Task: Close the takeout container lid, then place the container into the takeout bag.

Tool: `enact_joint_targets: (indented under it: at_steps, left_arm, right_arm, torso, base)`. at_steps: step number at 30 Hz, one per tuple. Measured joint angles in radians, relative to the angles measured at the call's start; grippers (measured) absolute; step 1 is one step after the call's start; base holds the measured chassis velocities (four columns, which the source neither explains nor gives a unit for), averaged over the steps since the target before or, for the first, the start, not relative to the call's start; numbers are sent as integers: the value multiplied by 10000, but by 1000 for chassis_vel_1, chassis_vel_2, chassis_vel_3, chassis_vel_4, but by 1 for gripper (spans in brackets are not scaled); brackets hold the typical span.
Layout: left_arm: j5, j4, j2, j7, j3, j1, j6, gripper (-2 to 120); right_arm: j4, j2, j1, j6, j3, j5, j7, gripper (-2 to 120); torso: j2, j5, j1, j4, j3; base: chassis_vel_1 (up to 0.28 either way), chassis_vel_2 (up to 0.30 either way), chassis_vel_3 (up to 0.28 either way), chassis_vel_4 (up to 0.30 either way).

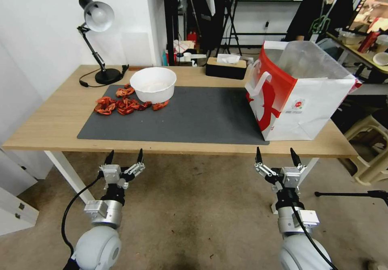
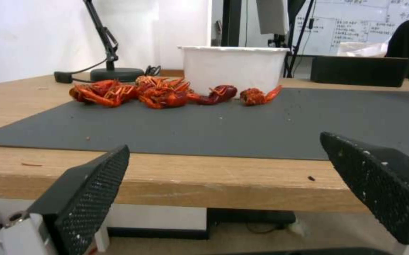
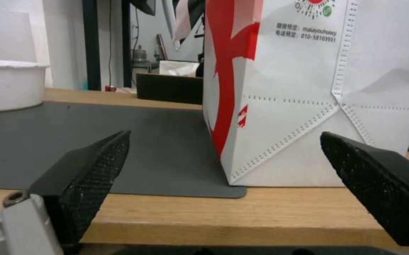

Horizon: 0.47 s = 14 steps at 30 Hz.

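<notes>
The takeout bag [image 1: 303, 96], red and white with white handles and a clear liner, stands open on the right end of the table; in the right wrist view the takeout bag [image 3: 308, 88] is close ahead. The takeout container and its lid are out of view. My left gripper [image 1: 125, 153] is open below the table's front edge, left of centre. In the left wrist view, the left gripper [image 2: 223, 141] points across the mat with nothing between its fingers. My right gripper [image 1: 275, 152] is open below the front edge, just before the bag, and the right gripper [image 3: 223, 132] holds nothing.
A round white bowl [image 1: 153, 85] sits at the mat's far left with several red crayfish [image 1: 121, 104] beside it. A dark grey mat [image 1: 182, 120] covers the table's middle. A desk lamp [image 1: 97, 19] and a tissue box [image 1: 226, 67] stand at the back.
</notes>
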Motion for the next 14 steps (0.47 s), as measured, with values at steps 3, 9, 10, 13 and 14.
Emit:
enact_joint_targets:
  at_steps: [3,9,10,13,14]
  left_arm:
    - [-9,22,3,0,-6,-3,-11,100]
    - [-20,35,6,2,-11,-5,-24,100]
    - [-20,35,6,2,-11,-5,-24,100]
    - [-22,38,9,4,-12,-5,-28,100]
    - [-22,39,9,4,-13,-5,-29,100]
  right_arm:
    - [-37,21,28,-5,-16,5,0,100]
    - [-54,34,41,-9,-34,18,-7,100]
    - [-54,34,41,-9,-34,18,-7,100]
    - [-54,34,43,-14,-34,22,-11,100]
    - [-54,34,43,-14,-34,22,-11,100]
  torso:
    - [-1,0,1,0,0]
    - [0,1,0,0,0]
    - [0,1,0,0,0]
    - [0,0,0,0,0]
    - [0,0,0,0,0]
  base:
    - [0,0,0,0]
    - [0,0,0,0]
    - [0,0,0,0]
    - [0,0,0,0]
    - [0,0,0,0]
